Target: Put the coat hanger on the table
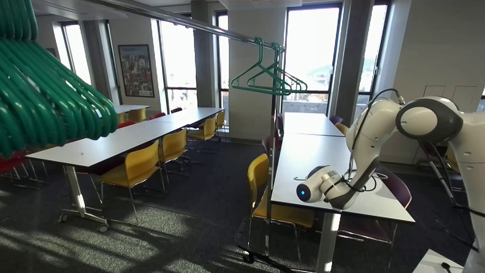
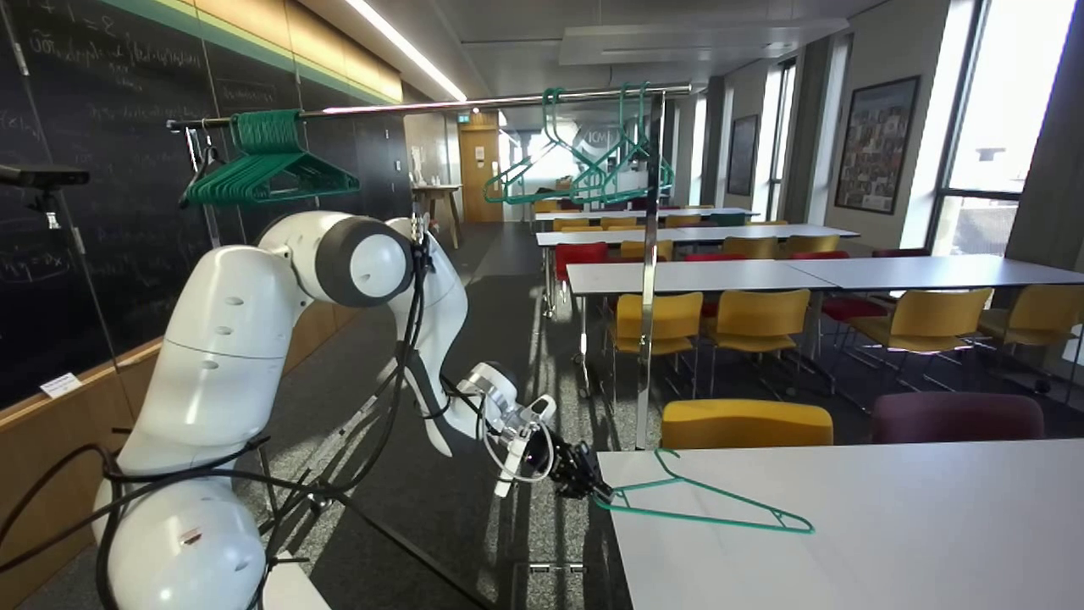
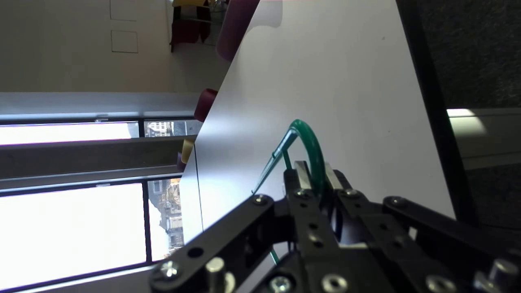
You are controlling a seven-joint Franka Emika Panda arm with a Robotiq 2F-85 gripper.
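A teal-green coat hanger extends over the near end of the white table, roughly flat, its hook towards the chairs. I cannot tell whether it touches the top. My gripper is at the table's end edge, shut on one corner of the hanger. In the wrist view the hanger's curved green corner passes between the fingertips, with the tabletop behind. In an exterior view the arm's wrist hides the gripper and most of the hanger over the table.
A metal rack's post stands beside the table end. Loose green hangers and a thick bunch hang from its rail. A yellow chair and a purple chair stand along the table's side.
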